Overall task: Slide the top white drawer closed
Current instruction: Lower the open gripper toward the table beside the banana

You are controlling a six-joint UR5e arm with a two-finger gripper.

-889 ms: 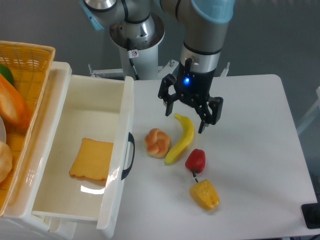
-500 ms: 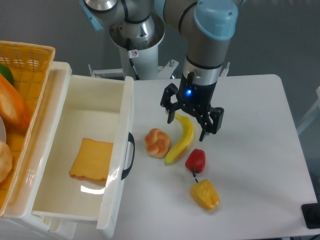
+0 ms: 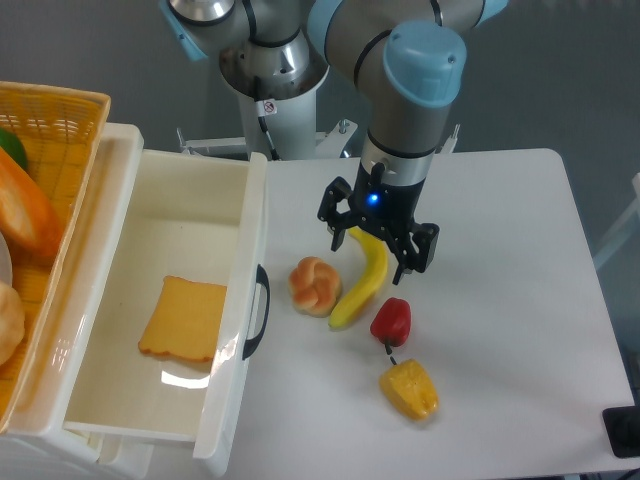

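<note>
The top white drawer (image 3: pixel 160 330) stands pulled out at the left, a slice of toast (image 3: pixel 184 318) lying inside. The gripper (image 3: pixel 369 251) hangs wide over a banana (image 3: pixel 363 280), holding nothing. A bread roll (image 3: pixel 315 285), red pepper (image 3: pixel 391 321) and yellow pepper (image 3: pixel 409 389) lie on the white tabletop (image 3: pixel 510 280), apart from the drawer's black handle (image 3: pixel 257 311).
</note>
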